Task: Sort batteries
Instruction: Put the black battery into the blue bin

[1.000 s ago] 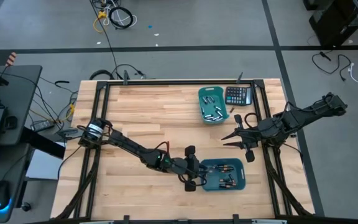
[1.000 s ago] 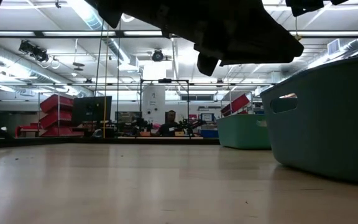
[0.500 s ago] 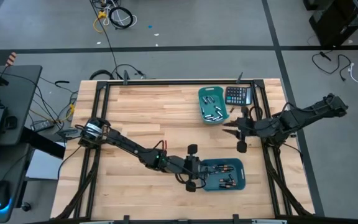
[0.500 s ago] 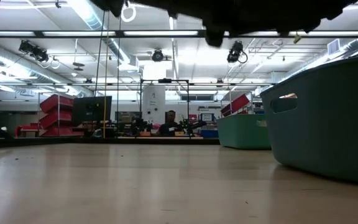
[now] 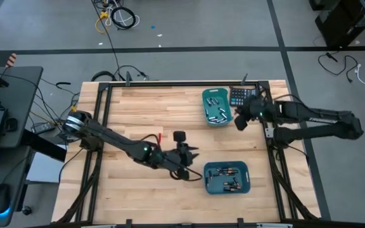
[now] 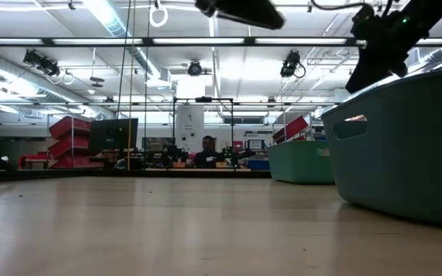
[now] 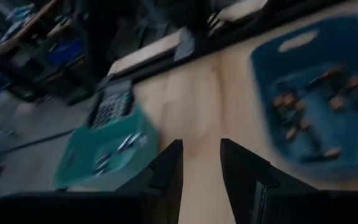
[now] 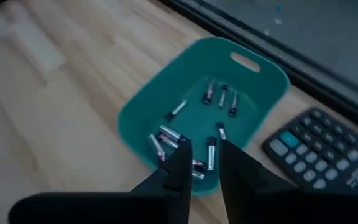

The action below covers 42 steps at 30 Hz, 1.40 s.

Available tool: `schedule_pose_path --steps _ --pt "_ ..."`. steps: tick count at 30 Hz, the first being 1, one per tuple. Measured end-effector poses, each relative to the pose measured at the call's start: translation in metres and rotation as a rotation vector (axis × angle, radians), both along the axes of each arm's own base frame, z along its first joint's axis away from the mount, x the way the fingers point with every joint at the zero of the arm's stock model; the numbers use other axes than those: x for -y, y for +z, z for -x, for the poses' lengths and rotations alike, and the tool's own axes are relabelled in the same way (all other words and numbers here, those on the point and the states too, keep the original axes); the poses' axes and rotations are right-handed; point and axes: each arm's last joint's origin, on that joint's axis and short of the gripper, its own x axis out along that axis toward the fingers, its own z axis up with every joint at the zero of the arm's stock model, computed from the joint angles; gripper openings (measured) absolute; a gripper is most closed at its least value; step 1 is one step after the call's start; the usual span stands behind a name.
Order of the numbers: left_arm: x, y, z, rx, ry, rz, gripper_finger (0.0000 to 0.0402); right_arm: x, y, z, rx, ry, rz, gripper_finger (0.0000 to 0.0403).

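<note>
Small cylindrical batteries lie loose in two teal bins. The far bin holds silvery ones. The near bin holds darker ones. My right gripper hangs in the air at the far bin's right side, between it and the calculator, open by a narrow gap with nothing in it. My left gripper floats above the table just left of the near bin, open and holding nothing.
A black calculator lies at the far right, beside the far bin. A black frame rail runs round the table. Bare wood spreads across the left and middle. Beyond the table, the low view shows a person far off.
My left gripper has risen from the near bin's left rim and drawn back toward the table's left. My right gripper has swung from between the two bins toward the far edge, rolling at the wrist, and now hangs beside the far bin.
</note>
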Motion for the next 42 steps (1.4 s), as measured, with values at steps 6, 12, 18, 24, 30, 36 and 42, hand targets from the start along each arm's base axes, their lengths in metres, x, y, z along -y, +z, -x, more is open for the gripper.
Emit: schedule_pose_path --steps 6,12,18,24,30,36,42 --pt "-0.012 0.018 0.023 -0.074 0.109 -0.091 0.0107 0.030 0.011 -0.001 0.015 -0.166 -0.072 0.0054" --pt "-0.023 0.034 0.048 -0.119 0.200 -0.100 0.0107 0.057 -0.003 -0.012 -0.155 -0.282 -0.164 0.0052" --pt "-0.032 0.040 0.070 -0.197 0.270 -0.133 0.0107 0.074 -0.025 -0.023 -0.236 -0.373 -0.268 0.0051" --pt "-0.041 0.040 0.090 -0.291 0.343 -0.188 0.0107 0.083 -0.037 -0.028 -0.218 -0.458 -0.403 0.0051" --pt "-0.048 0.038 0.108 -0.369 0.434 -0.245 0.0107 0.087 -0.049 -0.033 -0.234 -0.566 -0.473 0.0051" --pt "-0.054 0.035 0.123 -0.406 0.524 -0.239 0.0107 0.091 -0.060 -0.036 -0.267 -0.635 -0.513 0.0051" --pt "-0.057 0.035 0.132 -0.430 0.581 -0.252 0.0107 0.101 -0.073 -0.034 -0.329 -0.722 -0.528 0.0052"
